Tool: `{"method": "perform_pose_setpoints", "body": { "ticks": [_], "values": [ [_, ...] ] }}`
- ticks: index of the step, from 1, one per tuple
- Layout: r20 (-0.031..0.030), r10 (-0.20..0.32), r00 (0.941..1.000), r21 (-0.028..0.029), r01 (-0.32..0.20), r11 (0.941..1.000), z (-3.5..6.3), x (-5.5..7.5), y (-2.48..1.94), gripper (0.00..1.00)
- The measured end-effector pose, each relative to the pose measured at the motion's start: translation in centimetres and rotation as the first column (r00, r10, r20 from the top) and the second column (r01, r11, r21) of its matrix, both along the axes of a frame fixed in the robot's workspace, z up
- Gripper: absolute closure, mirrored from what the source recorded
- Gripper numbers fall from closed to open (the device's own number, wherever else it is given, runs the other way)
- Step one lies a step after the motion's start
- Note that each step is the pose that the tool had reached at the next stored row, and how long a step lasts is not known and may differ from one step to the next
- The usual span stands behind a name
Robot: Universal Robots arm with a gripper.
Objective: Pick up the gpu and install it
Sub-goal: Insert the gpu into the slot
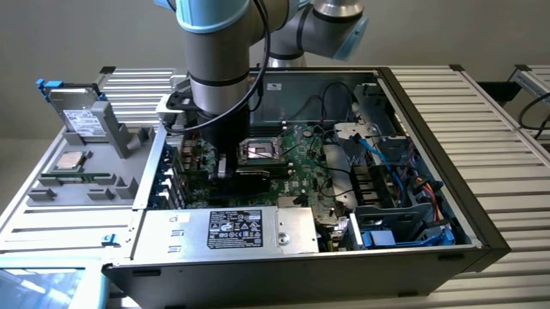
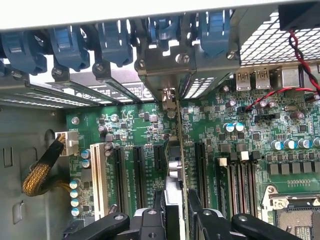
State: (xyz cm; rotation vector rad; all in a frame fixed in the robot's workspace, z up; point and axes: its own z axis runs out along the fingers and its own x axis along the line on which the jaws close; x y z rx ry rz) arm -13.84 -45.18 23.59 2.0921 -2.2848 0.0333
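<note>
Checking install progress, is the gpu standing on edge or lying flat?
On edge: the gpu stands upright between the gripper fingers, over the motherboard slots.

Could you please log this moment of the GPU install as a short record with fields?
setting: open computer case, motherboard exposed
gripper: gripper lowered into the case, closed on the gpu
gpu: gpu held on edge, upright, over the expansion slots
bracket end: towards the rear slot openings with blue latches
seating: cannot tell whether the card is fully in its slot
outside case: silver drive on a grey fixture, exterior view's left
</note>
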Motion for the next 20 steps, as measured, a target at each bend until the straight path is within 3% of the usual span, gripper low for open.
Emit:
{"method": "perform_pose_setpoints", "body": {
  "ticks": [16,20],
  "values": [
    [-0.0006,0.0,1.0,-0.0049,0.0,1.0,0.01,-0.05,0.04,0.71],
    [0.0003,0.0,1.0,-0.0033,0.0,1.0,-0.02,-0.04,0.08,0.66]
  ]
}}
